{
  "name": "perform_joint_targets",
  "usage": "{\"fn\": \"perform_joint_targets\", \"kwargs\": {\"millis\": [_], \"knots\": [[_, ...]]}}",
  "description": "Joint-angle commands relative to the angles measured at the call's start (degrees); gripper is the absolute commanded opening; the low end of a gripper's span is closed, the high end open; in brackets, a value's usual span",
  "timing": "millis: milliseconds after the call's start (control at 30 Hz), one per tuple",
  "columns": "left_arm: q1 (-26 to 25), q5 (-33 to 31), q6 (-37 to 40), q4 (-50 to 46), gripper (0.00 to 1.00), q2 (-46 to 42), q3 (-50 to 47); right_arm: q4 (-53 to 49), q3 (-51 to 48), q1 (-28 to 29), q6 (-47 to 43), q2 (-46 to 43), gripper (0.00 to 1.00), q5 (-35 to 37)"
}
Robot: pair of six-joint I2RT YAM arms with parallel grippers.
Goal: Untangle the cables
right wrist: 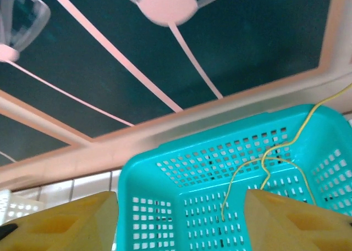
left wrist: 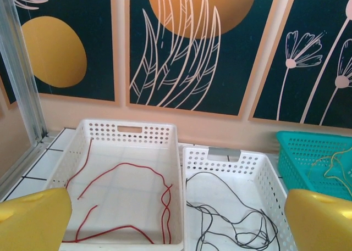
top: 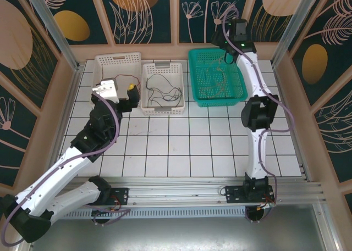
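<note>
The right tool (right wrist: 179, 221) hangs spread above the teal basket (right wrist: 165, 171); the yellow cable (right wrist: 264, 162) looping there could snag a finger and drag out. Left tool (left wrist: 176, 221), leftward of the basket, gapes too.

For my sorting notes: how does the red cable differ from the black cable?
The red cable lies in the left white basket, the black cable in the middle white basket. The red cable forms wide, open loops; the black cable bunches in tighter tangles. Both are thin.
</note>
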Motion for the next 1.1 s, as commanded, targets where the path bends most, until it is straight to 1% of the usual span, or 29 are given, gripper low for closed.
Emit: {"fn": "perform_joint_targets", "kwargs": {"millis": [0,133,333,500,733,900,1067], "knots": [[0.0,0.5,1.5,0.3,0.99,0.4,0.1,-4.9,3.9,-0.3,1.4,5.2,0.61,1.7],[0.1,1.0,1.6,0.2,0.99,0.9,0.2,-2.4,1.4,-1.4,3.4,8.0,0.60,1.0],[0.1,1.6,1.9,0.1,0.99,1.9,0.5,-1.7,0.9,-1.3,3.7,12.6,0.60,-0.9],[0.1,1.9,2.3,-0.2,0.98,3.0,0.7,-0.4,-1.4,-1.3,3.3,14.1,0.60,1.7],[0.1,2.0,2.7,-0.3,0.98,4.1,0.9,-1.4,-2.1,-1.3,3.2,16.2,0.54,3.5],[0.1,2.1,2.9,-0.4,0.99,4.7,1.1,-1.1,-3.6,-1.2,1.8,16.8,0.54,6.5],[0.1,2.4,3.1,-0.6,0.98,5.4,1.2,-1.3,-3.0,-0.4,-0.7,17.6,0.54,11.9]]}}
